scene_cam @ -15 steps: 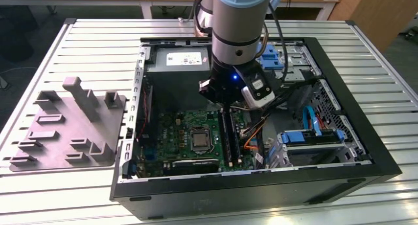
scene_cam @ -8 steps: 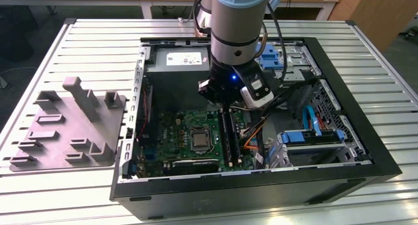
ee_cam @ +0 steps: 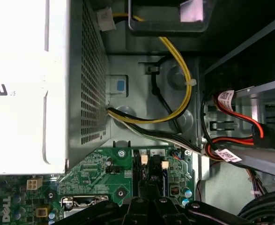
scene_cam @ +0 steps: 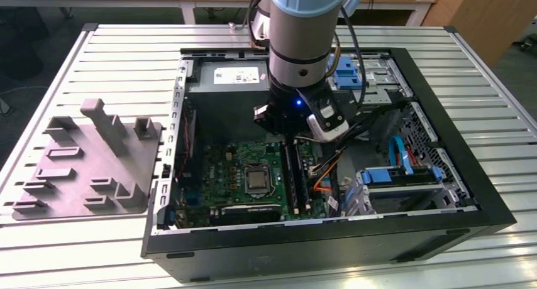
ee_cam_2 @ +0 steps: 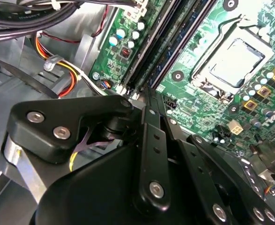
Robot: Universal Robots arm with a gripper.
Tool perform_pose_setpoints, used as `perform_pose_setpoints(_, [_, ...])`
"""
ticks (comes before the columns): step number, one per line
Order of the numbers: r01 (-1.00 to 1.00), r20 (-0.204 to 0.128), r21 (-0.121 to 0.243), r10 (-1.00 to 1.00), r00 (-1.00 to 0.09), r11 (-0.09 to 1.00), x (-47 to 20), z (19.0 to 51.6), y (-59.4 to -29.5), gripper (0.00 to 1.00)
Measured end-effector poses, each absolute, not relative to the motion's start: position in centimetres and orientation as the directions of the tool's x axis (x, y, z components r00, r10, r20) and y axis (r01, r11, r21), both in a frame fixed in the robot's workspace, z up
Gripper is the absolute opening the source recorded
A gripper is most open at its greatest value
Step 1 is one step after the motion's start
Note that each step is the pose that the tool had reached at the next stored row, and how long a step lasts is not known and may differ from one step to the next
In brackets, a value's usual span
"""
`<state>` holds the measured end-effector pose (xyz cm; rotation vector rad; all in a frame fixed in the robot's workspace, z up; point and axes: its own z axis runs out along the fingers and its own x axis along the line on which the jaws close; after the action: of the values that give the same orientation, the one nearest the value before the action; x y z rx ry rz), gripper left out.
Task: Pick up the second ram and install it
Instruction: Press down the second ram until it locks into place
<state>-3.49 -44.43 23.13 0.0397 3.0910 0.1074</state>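
My gripper (scene_cam: 288, 138) reaches down into the open computer case (scene_cam: 470, 176), its fingertips at the far end of the black memory slot rails (scene_cam: 293, 176). In the second wrist view the fingers (ee_cam_2: 149, 122) converge to a closed tip, and the gripper (ee_cam_2: 144, 93) sits right over the rail ends. The second ram (ee_cam_2: 172, 33) shows edge-on as a narrow dark green strip standing in the rails and running away from the tip. I cannot tell whether the tip touches it. The first wrist view has the gripper (ee_cam: 149, 194) above the tan slot latches (ee_cam: 144, 159).
The silver processor socket (ee_cam_2: 233, 61) lies beside the rails. A metal power supply (ee_cam: 34, 70) and yellow, black and red cables (ee_cam: 184, 89) crowd the far end. A blue drive cage (scene_cam: 403, 176) is on the exterior view's right. A grey fixture (scene_cam: 92, 163) stands on the slatted table.
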Motion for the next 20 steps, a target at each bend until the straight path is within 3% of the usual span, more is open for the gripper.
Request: perform_pose_setpoints(20, [0.024,-0.047,0.073,0.027,-0.999,0.997,-3.6,22.0,-43.9,0.10])
